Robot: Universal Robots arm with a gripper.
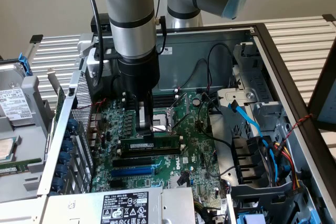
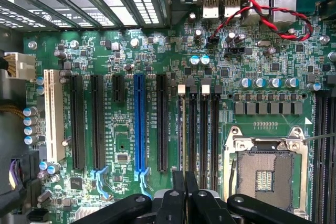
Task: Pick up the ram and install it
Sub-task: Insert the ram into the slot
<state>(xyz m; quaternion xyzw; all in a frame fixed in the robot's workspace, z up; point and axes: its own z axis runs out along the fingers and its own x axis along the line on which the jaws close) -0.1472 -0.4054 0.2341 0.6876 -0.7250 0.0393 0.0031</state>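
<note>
Fingers of the gripper (image 1: 146, 128) look pressed together directly above the ram (image 1: 148, 143), which sits in its motherboard (image 1: 194, 145) slot, where uneven downward force could leave one end unlatched, I judge.

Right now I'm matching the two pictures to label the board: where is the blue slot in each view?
Exterior view: the blue slot lies across the green motherboard, between a long black slot and the labelled power supply.
Wrist view: the blue slot runs lengthwise among black slots.
Shared landmark: the metal-framed CPU socket, several slots away from it.
</note>
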